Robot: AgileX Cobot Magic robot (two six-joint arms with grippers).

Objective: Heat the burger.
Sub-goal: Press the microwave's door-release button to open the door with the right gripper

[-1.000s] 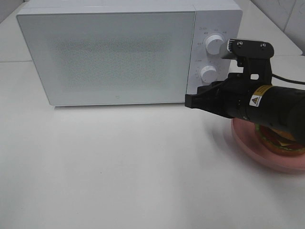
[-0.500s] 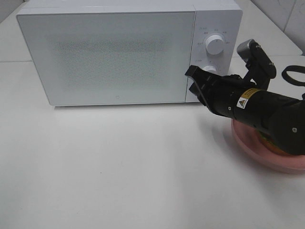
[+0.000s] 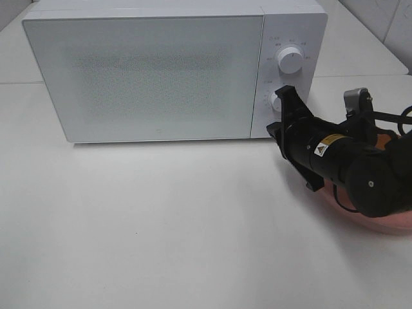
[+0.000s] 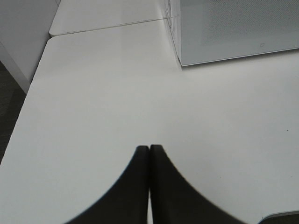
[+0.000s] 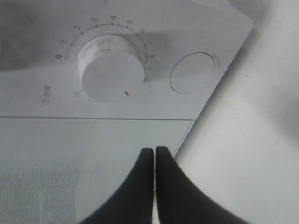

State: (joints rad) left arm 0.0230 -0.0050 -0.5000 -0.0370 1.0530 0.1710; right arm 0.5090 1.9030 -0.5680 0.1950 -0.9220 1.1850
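The white microwave (image 3: 154, 71) stands at the back of the table with its door closed. My right gripper (image 3: 281, 104) is shut and empty, its tips close in front of the control panel's lower part. In the right wrist view the shut gripper (image 5: 154, 150) points at the seam between door and panel, below the lower dial (image 5: 111, 74) and beside a round button (image 5: 191, 72). The burger is hidden behind my right arm; only the edge of its pink plate (image 3: 394, 223) shows. My left gripper (image 4: 149, 148) is shut and empty over bare table.
The upper dial (image 3: 290, 59) sits above the lower one on the panel. The white table (image 3: 161, 225) stretches in front of the microwave. The left wrist view shows the microwave's corner (image 4: 233, 28) and the table's edge (image 4: 32, 79).
My right arm has rolled and swung from pointing left across the panel to pointing at its lower part. It now covers the burger, which showed a second ago.
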